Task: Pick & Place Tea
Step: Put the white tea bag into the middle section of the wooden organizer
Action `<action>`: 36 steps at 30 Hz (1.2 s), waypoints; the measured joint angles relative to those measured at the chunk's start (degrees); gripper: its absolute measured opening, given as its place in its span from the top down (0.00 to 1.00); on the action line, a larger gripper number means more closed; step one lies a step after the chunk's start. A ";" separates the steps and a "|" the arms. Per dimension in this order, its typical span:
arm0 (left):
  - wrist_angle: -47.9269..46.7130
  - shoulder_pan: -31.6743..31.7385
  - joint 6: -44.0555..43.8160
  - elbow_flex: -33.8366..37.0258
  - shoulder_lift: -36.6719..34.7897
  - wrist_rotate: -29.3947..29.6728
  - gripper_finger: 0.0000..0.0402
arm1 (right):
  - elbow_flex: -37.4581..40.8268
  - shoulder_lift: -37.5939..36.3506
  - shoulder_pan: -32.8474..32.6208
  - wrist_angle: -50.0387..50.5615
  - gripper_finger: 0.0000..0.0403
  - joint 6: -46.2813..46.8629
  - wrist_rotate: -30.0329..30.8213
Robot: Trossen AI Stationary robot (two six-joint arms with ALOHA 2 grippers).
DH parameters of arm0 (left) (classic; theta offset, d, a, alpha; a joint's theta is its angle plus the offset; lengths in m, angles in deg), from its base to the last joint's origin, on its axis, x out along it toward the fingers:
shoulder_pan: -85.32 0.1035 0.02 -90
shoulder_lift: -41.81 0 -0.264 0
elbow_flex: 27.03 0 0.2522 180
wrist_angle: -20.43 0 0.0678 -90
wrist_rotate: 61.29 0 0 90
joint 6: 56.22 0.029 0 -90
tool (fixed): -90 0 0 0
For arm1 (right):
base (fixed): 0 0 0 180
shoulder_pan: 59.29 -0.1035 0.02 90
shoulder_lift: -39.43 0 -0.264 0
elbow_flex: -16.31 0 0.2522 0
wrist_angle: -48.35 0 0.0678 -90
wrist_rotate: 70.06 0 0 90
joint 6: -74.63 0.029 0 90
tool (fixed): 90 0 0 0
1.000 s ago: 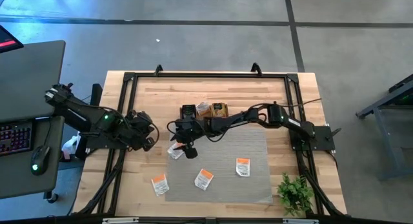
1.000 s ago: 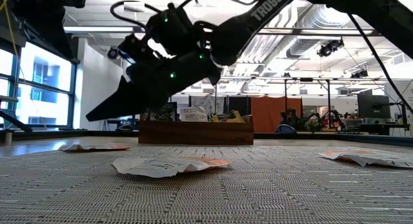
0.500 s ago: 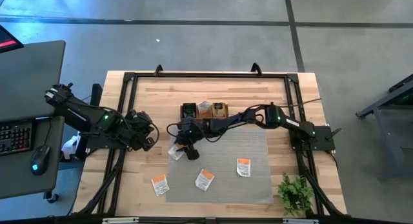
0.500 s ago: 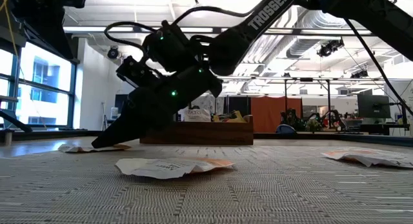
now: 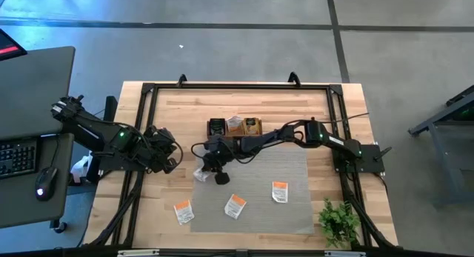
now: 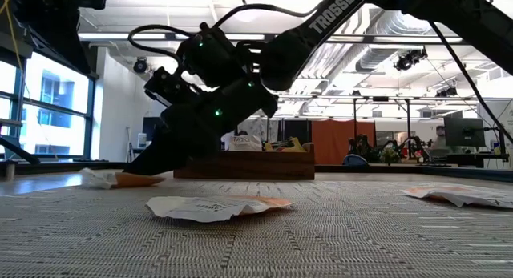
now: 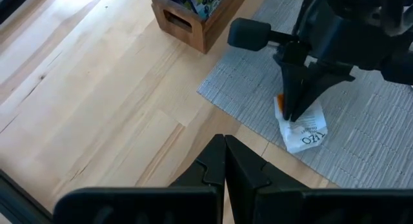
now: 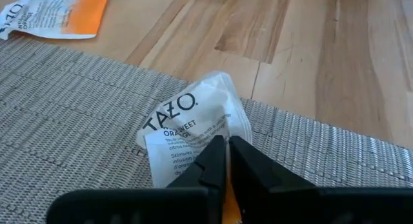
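High view: the right gripper (image 5: pixel 204 168) has dropped from above onto the white-and-orange tea sachet (image 5: pixel 200 173) at the grey mat's (image 5: pixel 296 205) corner; the arm hides most of the sachet. The left gripper (image 5: pixel 176 155) waits, unmoved, over the bare surface (image 5: pixel 163 205).

Low view: the right gripper (image 6: pixel 143 167) now pinches the sachet (image 6: pixel 120 179), whose edge has lifted.

Left wrist view: its own fingers (image 7: pixel 216 169) are pressed together, holding nothing.

Right wrist view: the fingers (image 8: pixel 210 166) have narrowed onto the crumpled sachet (image 8: pixel 190 124), hiding its orange end.
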 joint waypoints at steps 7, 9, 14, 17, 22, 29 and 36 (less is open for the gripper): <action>-1.37 0.00 0.00 0.00 0.00 0.00 1.00 | 0.53 -6.06 -0.96 3.53 0.98 2.02 4.02; -1.37 0.00 0.00 0.00 0.02 0.49 1.00 | 0.52 -9.28 -1.41 5.86 0.97 3.66 8.97; -1.12 0.00 0.00 0.00 0.00 1.51 1.00 | 0.21 -17.43 -2.81 12.48 0.96 5.15 24.66; -1.12 0.00 0.00 0.00 0.00 2.29 1.00 | 0.25 -22.42 -3.81 19.80 0.99 5.09 39.38; -1.09 0.00 0.00 0.01 0.02 2.39 1.00 | 0.14 -27.71 -4.30 37.72 0.98 21.11 61.40; -1.13 0.00 0.10 0.00 0.02 5.38 1.00 | 6.82 -28.44 -3.73 35.45 0.98 48.10 68.53; -1.11 0.00 1.07 0.00 0.02 5.26 1.00 | 23.34 -28.33 -1.33 5.93 0.99 57.30 62.75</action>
